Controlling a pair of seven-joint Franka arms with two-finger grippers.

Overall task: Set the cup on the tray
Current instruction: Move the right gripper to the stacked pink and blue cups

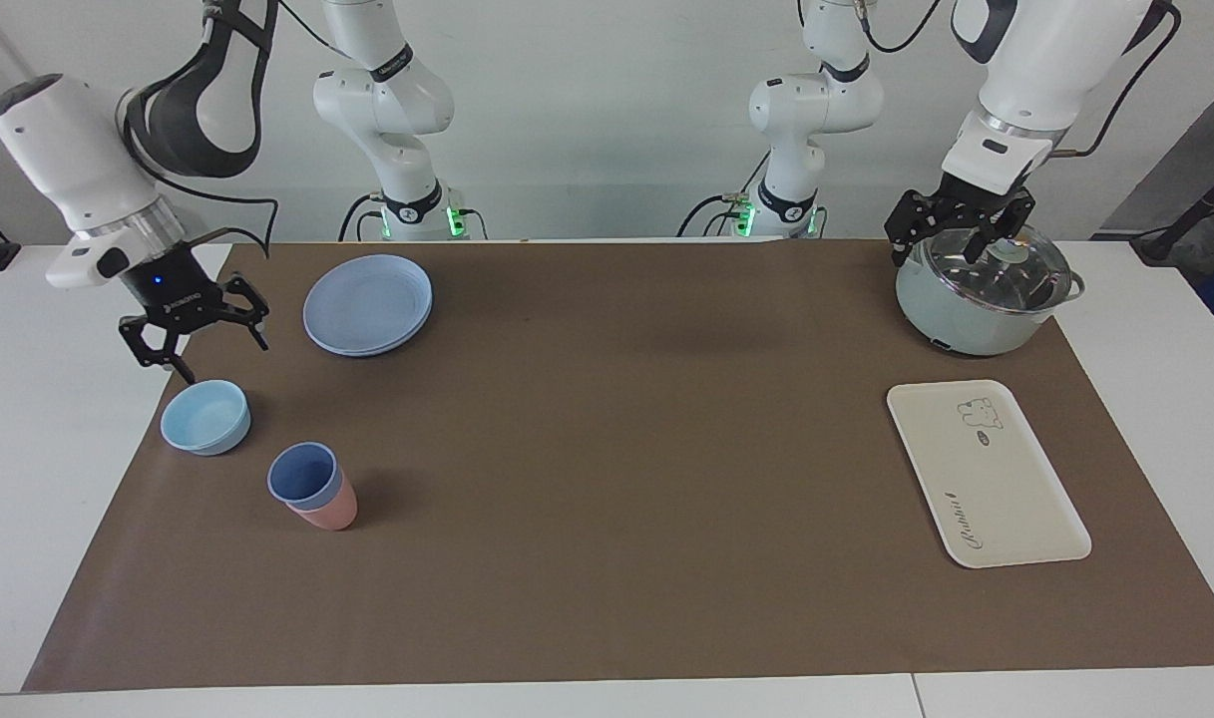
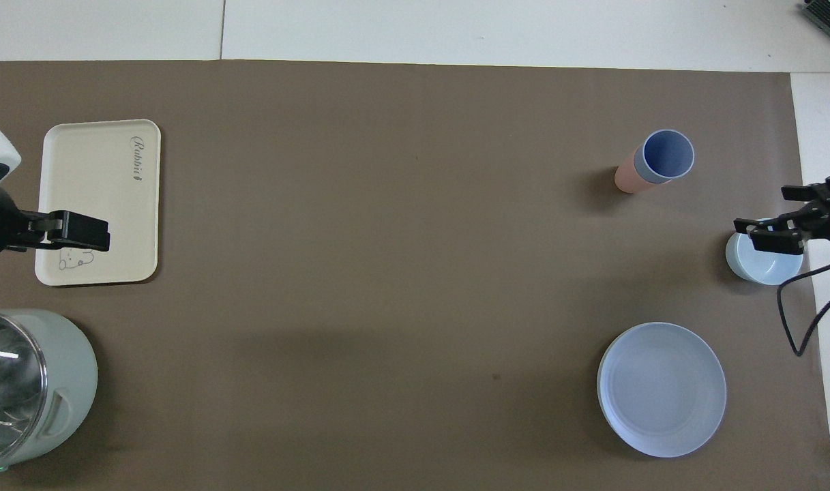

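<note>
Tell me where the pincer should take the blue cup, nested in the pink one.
Grip the blue cup at its exposed rim, coming from above, one finger inside. It stands upright, and the pink tumbler sheathes its lower wall. The right pincer is closest.

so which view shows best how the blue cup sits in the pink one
The facing view: it shows the cup from the side, nested upright in the pink tumbler, whose lower part sticks out below. The overhead view looks mostly down into the cup's mouth, with only a slanted strip of the pink wall showing beside it.
</note>
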